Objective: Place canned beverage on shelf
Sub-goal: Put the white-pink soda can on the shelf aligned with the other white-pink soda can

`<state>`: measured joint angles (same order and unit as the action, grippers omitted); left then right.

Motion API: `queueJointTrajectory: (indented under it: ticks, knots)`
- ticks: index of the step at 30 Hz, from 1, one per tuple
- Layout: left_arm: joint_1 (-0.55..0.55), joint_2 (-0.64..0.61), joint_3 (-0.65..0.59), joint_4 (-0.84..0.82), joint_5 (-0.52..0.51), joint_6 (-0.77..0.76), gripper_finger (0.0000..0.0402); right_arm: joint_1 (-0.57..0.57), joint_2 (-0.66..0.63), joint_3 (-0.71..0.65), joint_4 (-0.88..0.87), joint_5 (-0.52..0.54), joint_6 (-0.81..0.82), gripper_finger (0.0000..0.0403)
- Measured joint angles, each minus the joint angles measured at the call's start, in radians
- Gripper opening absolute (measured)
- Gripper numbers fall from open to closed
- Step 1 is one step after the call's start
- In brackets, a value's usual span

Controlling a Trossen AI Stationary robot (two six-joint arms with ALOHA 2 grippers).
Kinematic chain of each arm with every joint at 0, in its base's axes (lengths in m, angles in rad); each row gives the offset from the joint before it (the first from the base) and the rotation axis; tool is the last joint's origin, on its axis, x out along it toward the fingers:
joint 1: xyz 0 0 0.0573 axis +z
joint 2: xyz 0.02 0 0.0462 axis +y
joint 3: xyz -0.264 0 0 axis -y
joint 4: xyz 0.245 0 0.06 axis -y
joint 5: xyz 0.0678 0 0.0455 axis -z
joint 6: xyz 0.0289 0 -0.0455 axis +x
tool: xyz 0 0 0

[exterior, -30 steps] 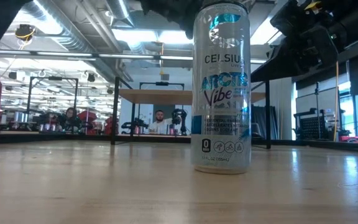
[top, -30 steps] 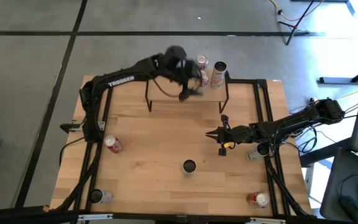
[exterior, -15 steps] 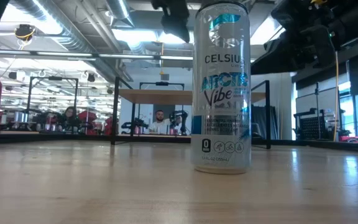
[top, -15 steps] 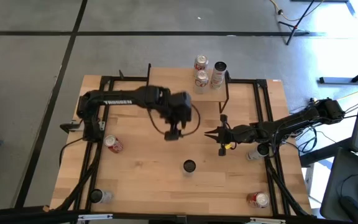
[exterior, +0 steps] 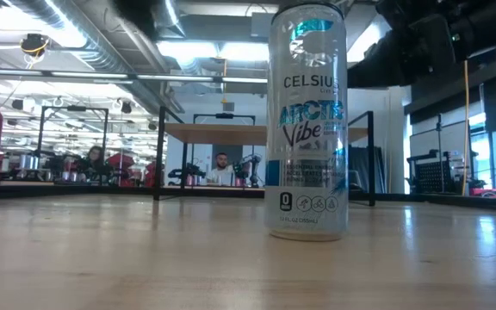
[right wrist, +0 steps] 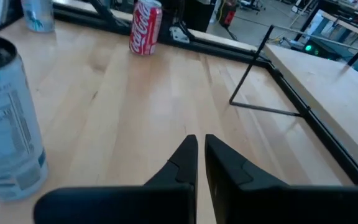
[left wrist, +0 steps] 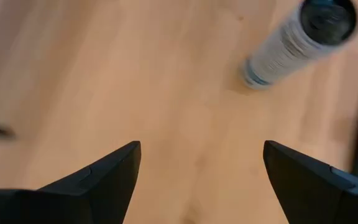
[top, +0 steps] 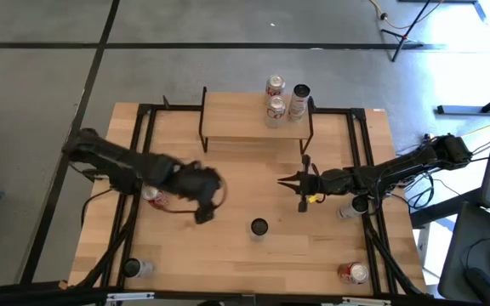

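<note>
Hovering empty with fingers spread, the left gripper (top: 202, 214) looks between cans; next, closing on the slim can (top: 259, 227) for the shelf (top: 236, 115); the right gripper (top: 292, 181) waits, fingers pressed together.

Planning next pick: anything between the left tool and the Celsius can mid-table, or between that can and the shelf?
Nothing visible. Bare tabletop separates the open left tool from the Celsius can. The shelf's left part is free; three cans stand at its right end. The shut right tool waits beside that route.

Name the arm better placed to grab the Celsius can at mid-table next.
Left. The left gripper hangs open beside the Celsius can, empty. The right gripper is shut and points past it.
</note>
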<state>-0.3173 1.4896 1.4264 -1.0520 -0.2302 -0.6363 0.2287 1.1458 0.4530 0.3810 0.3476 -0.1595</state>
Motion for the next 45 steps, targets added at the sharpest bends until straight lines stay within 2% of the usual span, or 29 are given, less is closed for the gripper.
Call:
queueJointTrajectory:
  ticks: [3,7,10,14,16,20,25,30,38,45]
  knots:
    - [-0.095,-0.075,-0.094,0.041,-0.007,-0.256,0.0322,0.000,0.000,0.000,0.018,0.000,0.002,0.0019]
    - [-0.195,-0.116,-0.163,0.092,-0.008,-0.540,0.0322,0.000,0.000,0.000,0.047,0.000,0.001,0.0019]
    - [-0.238,-0.102,-0.177,0.092,0.063,-0.689,0.0322,0.000,0.000,0.021,0.043,0.000,0.002,0.0019]
    - [-0.276,-0.086,-0.177,0.087,0.094,-0.789,0.0322,0.000,0.000,0.044,0.039,0.000,0.004,0.0022]
    - [-0.296,-0.089,-0.177,0.086,0.097,-0.835,0.0322,0.000,0.000,0.045,0.038,0.000,0.005,0.0036]
    - [-0.360,-0.107,-0.176,0.038,0.122,-0.947,0.0322,0.000,0.000,0.046,0.042,0.000,0.005,0.0096]
    - [-0.480,-0.112,-0.165,-0.022,0.150,-1.175,0.0317,0.000,0.000,0.069,0.045,0.000,0.005,0.0181]
    - [-0.600,-0.112,-0.163,-0.039,0.181,-1.399,0.0315,0.000,0.000,0.073,0.042,0.000,0.001,0.0231]
    - [-0.730,-0.109,-0.163,-0.114,0.252,-1.696,0.0315,0.000,0.000,0.073,0.040,0.000,-0.017,0.0249]
    - [-0.783,-0.074,-0.162,-0.089,0.271,-1.737,0.0315,0.000,0.000,0.073,0.044,0.000,-0.033,0.0250]
